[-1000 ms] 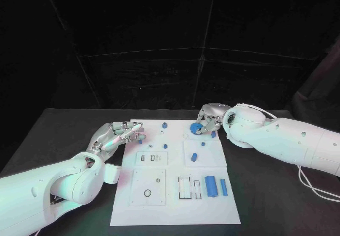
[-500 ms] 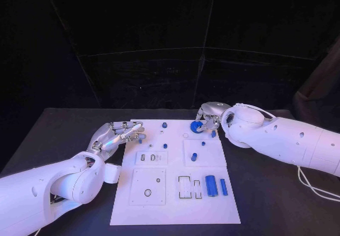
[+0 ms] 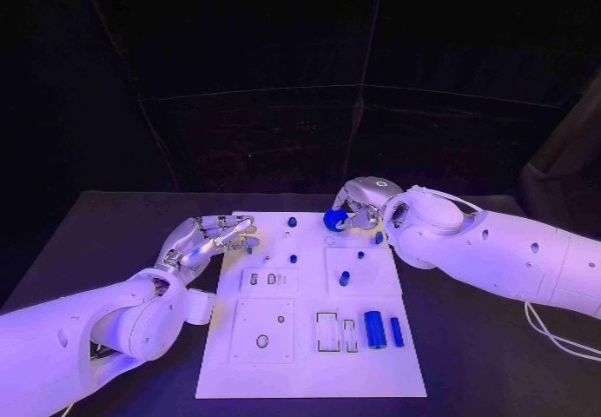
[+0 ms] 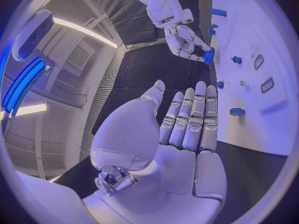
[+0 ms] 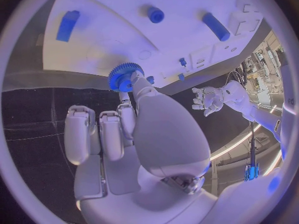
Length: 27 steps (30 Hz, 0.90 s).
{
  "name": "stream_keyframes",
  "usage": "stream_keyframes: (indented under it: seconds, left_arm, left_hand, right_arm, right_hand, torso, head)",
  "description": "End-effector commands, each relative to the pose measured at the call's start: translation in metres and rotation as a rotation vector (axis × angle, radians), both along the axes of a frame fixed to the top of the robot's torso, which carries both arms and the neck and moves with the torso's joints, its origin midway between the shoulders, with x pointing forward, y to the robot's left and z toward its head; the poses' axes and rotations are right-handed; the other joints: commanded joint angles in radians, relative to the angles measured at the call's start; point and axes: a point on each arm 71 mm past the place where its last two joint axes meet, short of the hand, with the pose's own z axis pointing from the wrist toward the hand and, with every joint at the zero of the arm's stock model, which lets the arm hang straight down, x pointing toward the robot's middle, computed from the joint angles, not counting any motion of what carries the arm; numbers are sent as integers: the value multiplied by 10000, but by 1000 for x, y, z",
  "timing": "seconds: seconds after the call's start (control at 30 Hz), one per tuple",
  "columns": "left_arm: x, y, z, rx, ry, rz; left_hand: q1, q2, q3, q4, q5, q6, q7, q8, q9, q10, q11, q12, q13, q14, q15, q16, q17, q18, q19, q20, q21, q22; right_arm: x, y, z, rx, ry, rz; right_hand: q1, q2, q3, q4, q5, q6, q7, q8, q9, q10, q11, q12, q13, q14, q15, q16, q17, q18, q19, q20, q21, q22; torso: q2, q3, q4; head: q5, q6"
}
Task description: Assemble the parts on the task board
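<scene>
The white task board (image 3: 313, 347) lies in the middle of the black table. My right hand (image 3: 359, 203) hovers over the board's far edge and pinches a blue toothed gear (image 3: 336, 220) between thumb and fingertips. The right wrist view shows that gear (image 5: 126, 77) at the fingertips above the board (image 5: 112, 40). My left hand (image 3: 206, 242) is at the board's left edge, holding nothing. In the left wrist view its fingers (image 4: 193, 117) are stretched out straight, with the right hand (image 4: 186, 40) and gear (image 4: 209, 56) beyond them.
Loose blue parts lie on the board: a thick cylinder (image 3: 373, 328) and a slim bar (image 3: 396, 331) near the right edge. Small pegs (image 3: 345, 278) (image 3: 293, 258) (image 3: 292, 221) stand farther up. Rectangular slots (image 3: 326, 332) and a ring hole (image 3: 262, 341) are nearer me.
My right hand has carried the gear a little to the left and away from me, over the board's far edge. The left hand has hardly moved.
</scene>
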Motion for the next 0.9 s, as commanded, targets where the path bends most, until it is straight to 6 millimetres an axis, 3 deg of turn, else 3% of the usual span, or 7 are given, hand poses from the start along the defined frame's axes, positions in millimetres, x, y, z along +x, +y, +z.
stream_keyframes:
  seconds: [0.03,0.4,0.9]
  left_arm:
    - [-1,-2,1,-43,-32,-163]
    - [-1,-4,1,-67,-30,-220]
    - [0,-4,2,-55,-38,-207]
  left_hand:
    - [11,109,2,-34,-14,-64,78,-46,-3,-58,24,-39,-8,-65,24,-64,6,75,-19,57,-68,-3]
    - [11,109,2,-34,-14,-64,78,-46,-3,-58,24,-39,-8,-65,24,-64,6,75,-19,57,-68,-3]
    - [22,116,16,-58,-15,-61,78,-47,-3,-59,24,-41,-8,-66,24,-73,7,75,-14,57,-73,-1]
  right_arm:
    - [-3,16,6,499,-324,96]
    - [-4,66,4,588,-160,791]
    - [-1,89,-9,-39,278,906]
  right_hand:
    - [-345,-97,438,282,113,562,-223,-79,98,205,-146,-61,132,756,-23,1,1202,-165,61,-4,47,959]
    - [-506,-216,584,266,239,561,-202,-161,98,187,-129,-114,109,754,-8,-9,1189,-166,65,13,50,969]
    - [-761,-397,684,230,475,553,-172,-271,103,149,-99,-202,65,742,21,-42,1135,-165,62,42,48,973]
  torso:
    - [0,-7,6]
    - [7,-3,10]
    - [9,15,-3]
  head:
    - [24,-13]
    - [77,-15]
    - [100,-26]
